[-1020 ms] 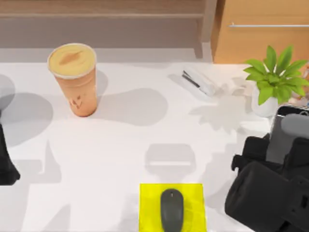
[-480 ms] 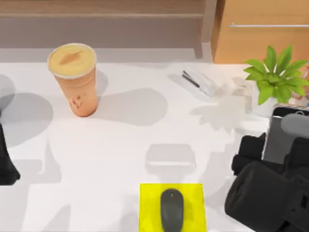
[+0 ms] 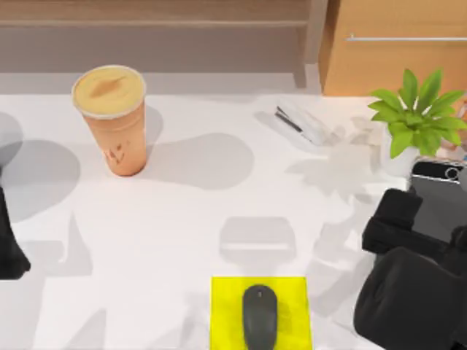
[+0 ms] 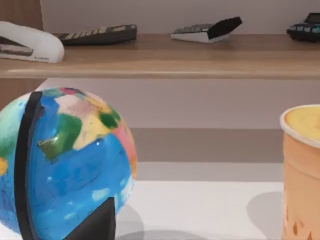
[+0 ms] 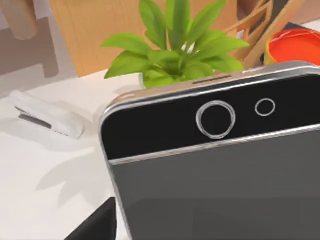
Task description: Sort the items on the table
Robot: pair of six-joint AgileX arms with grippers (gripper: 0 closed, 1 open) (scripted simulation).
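At the smooth white surface's right edge, the right gripper is open around the flat, glossy, silver-edged smartphone beside a leafy plant. Well left of it, the rounded grey mouse lies on a yellow pad; the tapered foamy cup stands farther left.

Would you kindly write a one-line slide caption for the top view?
Right gripper is open around the smartphone beside the potted plant; mouse on yellow pad, drink cup at left.

Smartphone glossy glass, silver metal edges; table smooth matt white.
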